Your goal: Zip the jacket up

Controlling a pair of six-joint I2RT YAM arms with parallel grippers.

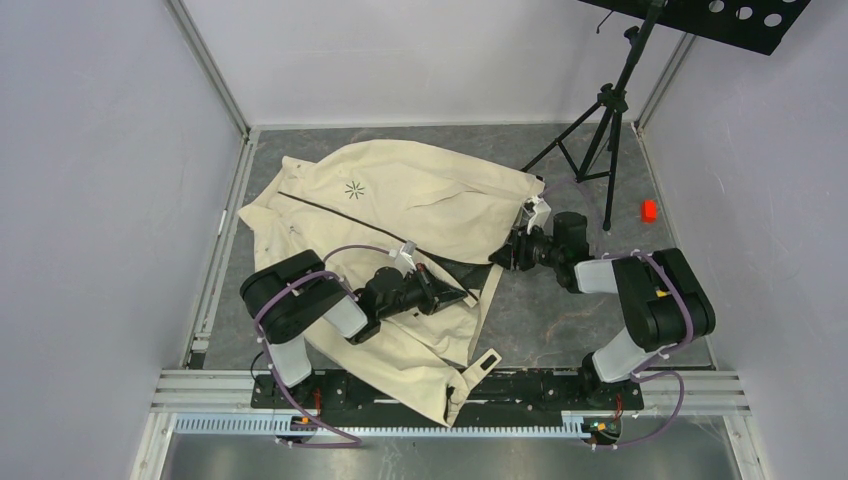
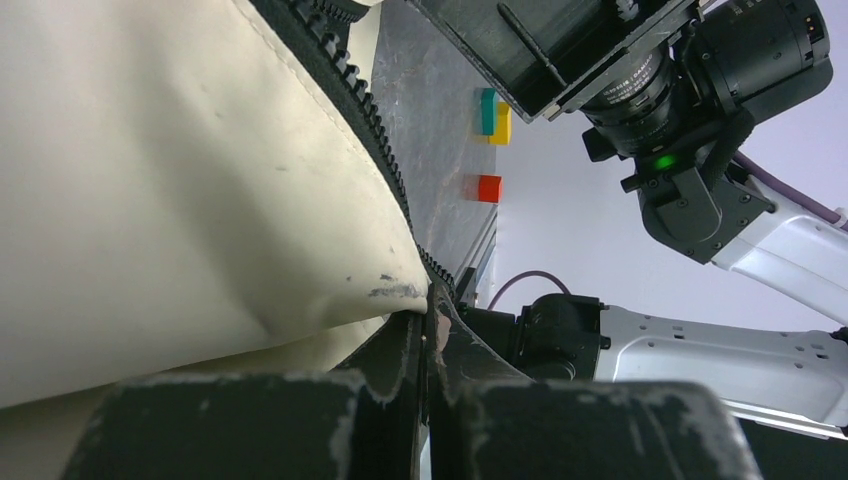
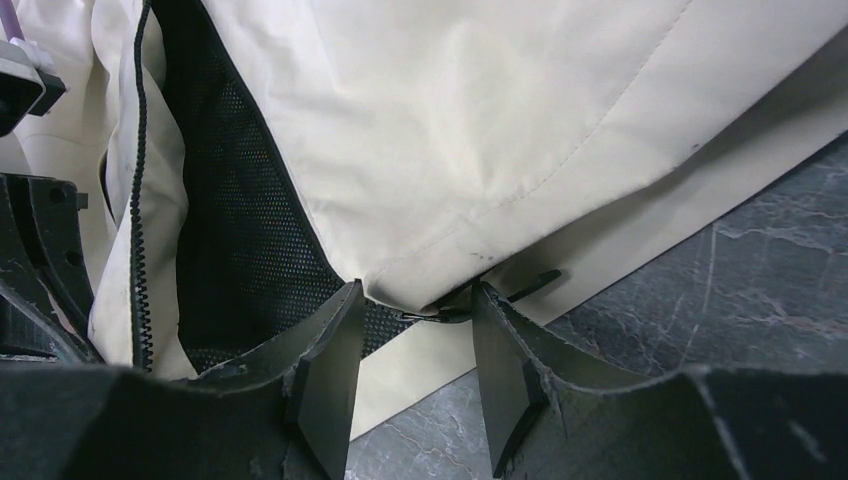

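Note:
The cream jacket point(image 1: 420, 200) lies spread on the grey table, its starburst logo point(image 1: 355, 189) facing up and its front open at the lower end, where dark lining point(image 1: 470, 272) shows. My left gripper point(image 1: 460, 296) is shut on the jacket's zipper edge point(image 2: 428, 300); a row of black zipper teeth point(image 2: 375, 120) runs away from it. My right gripper point(image 1: 504, 256) is open, its fingertips point(image 3: 350, 300) on either side of a folded hem corner. The zipper slider point(image 3: 448, 313) and pull tab point(image 3: 535, 283) sit between them. Mesh lining point(image 3: 240, 230) shows to the left.
A black tripod point(image 1: 600, 120) stands at the back right under a perforated black plate point(image 1: 720, 15). A red block point(image 1: 649, 210) lies by the right wall and shows in the left wrist view point(image 2: 489, 188) near a teal and yellow block point(image 2: 492, 115). A metal rail point(image 1: 560, 385) runs along the near edge.

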